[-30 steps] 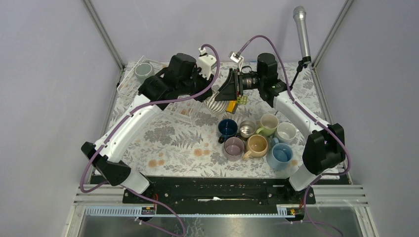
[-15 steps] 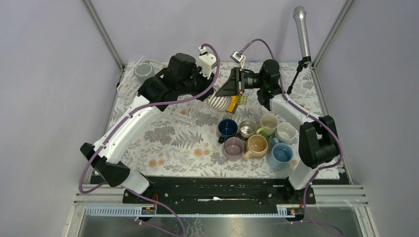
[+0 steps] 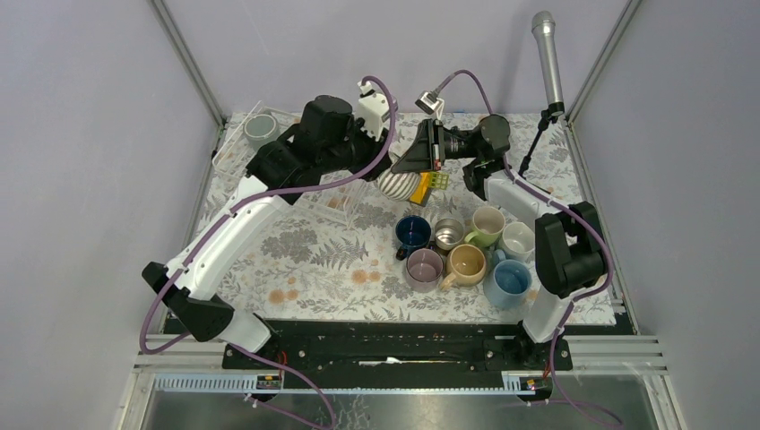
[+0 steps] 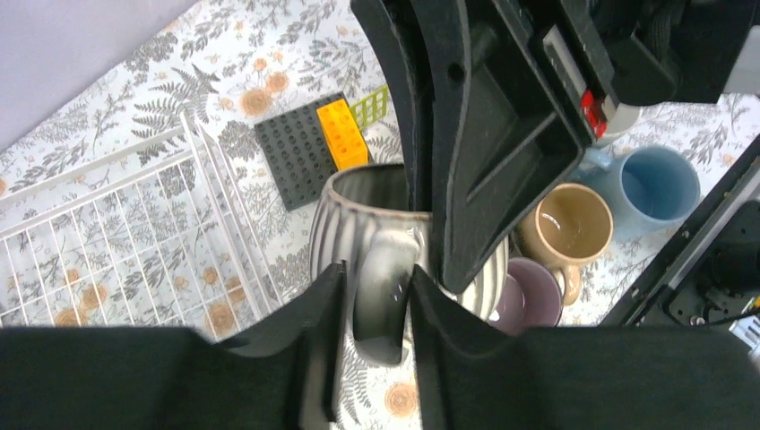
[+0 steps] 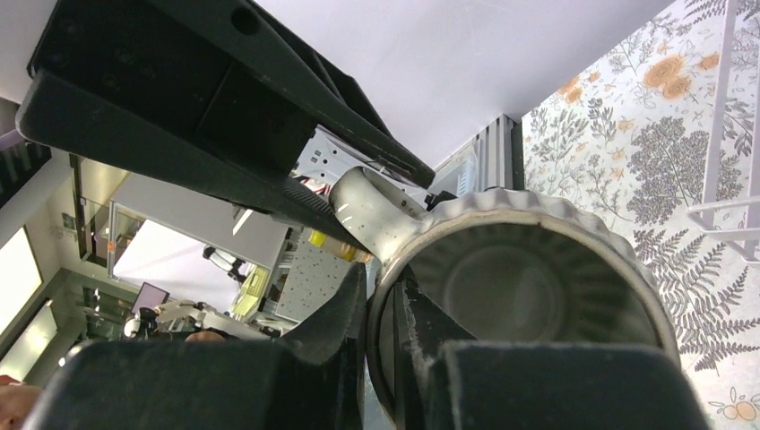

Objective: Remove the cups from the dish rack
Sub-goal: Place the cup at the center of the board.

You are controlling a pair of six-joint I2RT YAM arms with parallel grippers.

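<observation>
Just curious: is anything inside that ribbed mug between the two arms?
The ribbed mug looks empty: bare fluted wall and flat floor. The right gripper covers a strip near the rim.

ribbed mug (image 3: 397,184) held above mat; 7 mugs (image 3: 466,251) clustered; grey mug (image 3: 260,130) in rack (image 4: 116,233).

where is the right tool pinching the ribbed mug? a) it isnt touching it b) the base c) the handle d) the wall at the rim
D: in the right wrist view the right tool is closed on the ribbed mug, its fingers on either side of the wall at the rim.
</observation>
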